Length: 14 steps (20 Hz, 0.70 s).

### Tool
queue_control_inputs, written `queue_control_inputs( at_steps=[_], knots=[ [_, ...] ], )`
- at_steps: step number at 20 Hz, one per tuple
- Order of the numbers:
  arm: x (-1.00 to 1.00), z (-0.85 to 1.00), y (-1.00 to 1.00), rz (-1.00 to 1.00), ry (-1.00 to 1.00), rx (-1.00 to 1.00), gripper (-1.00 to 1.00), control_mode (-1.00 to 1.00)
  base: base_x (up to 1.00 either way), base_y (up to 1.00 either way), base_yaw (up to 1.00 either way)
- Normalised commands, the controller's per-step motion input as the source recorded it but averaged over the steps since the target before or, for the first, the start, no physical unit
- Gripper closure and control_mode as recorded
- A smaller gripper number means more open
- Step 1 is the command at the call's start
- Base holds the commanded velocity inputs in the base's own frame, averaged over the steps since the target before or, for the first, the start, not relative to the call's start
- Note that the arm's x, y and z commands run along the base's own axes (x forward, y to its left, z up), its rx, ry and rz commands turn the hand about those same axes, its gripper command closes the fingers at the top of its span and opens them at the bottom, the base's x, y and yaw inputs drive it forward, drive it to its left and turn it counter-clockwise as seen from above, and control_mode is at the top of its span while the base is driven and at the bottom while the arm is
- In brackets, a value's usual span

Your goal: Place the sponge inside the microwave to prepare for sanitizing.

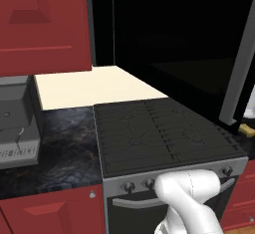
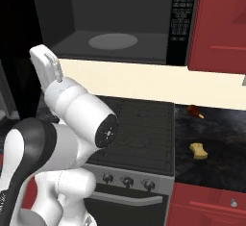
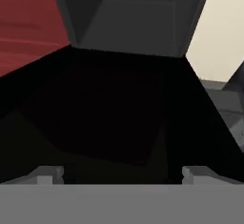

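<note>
The black microwave (image 2: 181, 23) hangs above the stove with its door swung open. Its glossy black door (image 1: 174, 44) with the long grey bar handle (image 1: 241, 63) stands out to the left of the grey cavity (image 2: 72, 18), where the round turntable (image 2: 113, 41) lies bare. The yellow sponge (image 2: 198, 151) rests on the dark counter right of the stove; one end of the sponge (image 1: 246, 129) peeks out below the handle. My gripper (image 3: 119, 175) is open, nothing between its fingertips (image 3: 45, 175), facing the black door (image 3: 105, 113) and the cavity (image 3: 133, 23) beyond it.
A black gas stove (image 1: 159, 133) sits under the microwave. A grey boxy appliance (image 1: 17, 123) stands on the counter at the left. A small red-brown object (image 2: 193, 109) lies on the counter behind the sponge. Red cabinets (image 1: 45, 24) flank the microwave.
</note>
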Motion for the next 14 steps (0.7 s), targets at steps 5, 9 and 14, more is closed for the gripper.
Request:
queue_control_inputs(
  at_steps=[5, 9, 14],
  knots=[
    [0.12, 0.00, 0.26, 0.25, 0.03, 0.07, -1.00, -1.00, 0.00, 0.00, 0.00],
    [-0.18, 0.00, 0.41, 0.25, 0.00, 0.00, -1.00, -1.00, 0.00, 0.00, 0.00],
    [-0.37, 0.00, 0.54, 0.14, -0.04, 0.00, -1.00, -1.00, 0.00, 0.00, 0.00]
  ],
)
